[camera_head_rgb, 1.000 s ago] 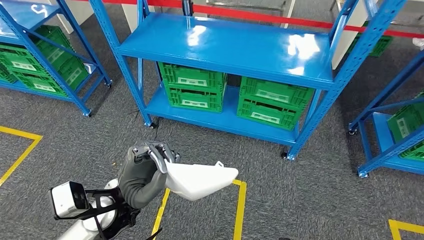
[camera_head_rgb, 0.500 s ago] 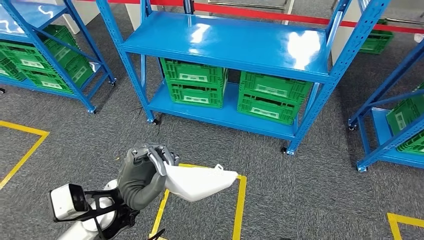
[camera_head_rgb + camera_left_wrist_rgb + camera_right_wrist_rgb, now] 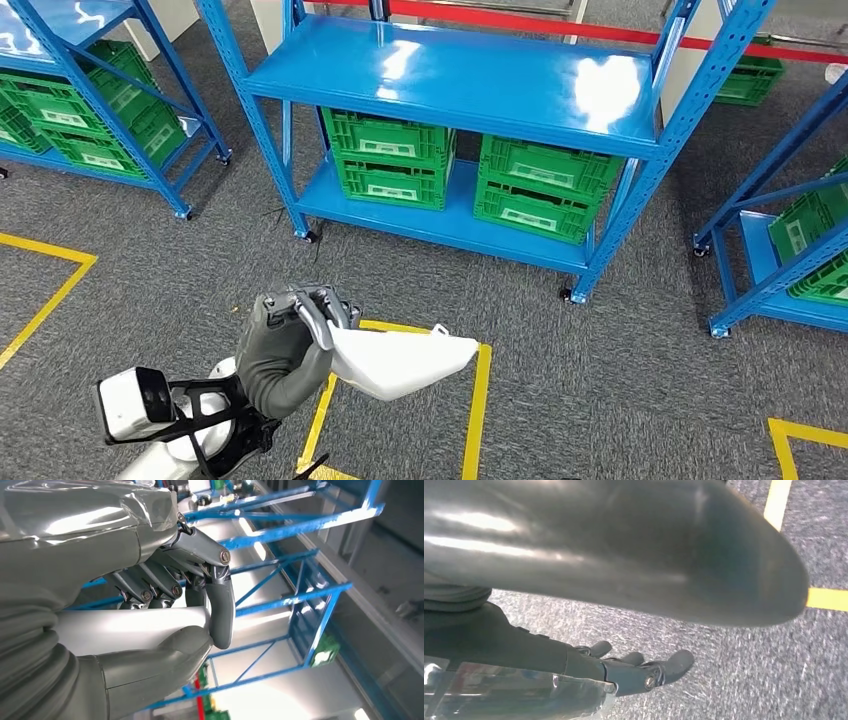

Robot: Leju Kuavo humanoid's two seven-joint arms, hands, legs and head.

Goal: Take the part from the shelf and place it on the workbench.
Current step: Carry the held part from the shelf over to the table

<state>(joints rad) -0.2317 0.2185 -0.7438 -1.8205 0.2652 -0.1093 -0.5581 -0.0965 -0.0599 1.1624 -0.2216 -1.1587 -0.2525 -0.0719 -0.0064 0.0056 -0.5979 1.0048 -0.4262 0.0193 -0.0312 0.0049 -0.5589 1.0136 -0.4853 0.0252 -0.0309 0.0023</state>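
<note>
Fingers (image 3: 312, 318) of left hand (image 3: 285, 350) curl around white part (image 3: 400, 362) above grey floor (image 3: 620, 380), blue shelf (image 3: 450, 85) ahead with green crates (image 3: 388, 170), left wrist view, dark fingers and thumb clamp the pale part (image 3: 135, 630), right wrist view, right hand (image 3: 634, 672) hangs empty, fingers slightly apart over carpet.

Grey robot hands on silver arms.
Left hand (image 3: 285, 350): grey ribbed cover, dark fingers (image 3: 150, 582) with screws; white camera box (image 3: 135, 402) on black bracket. Right hand (image 3: 634, 672): dark.
</note>
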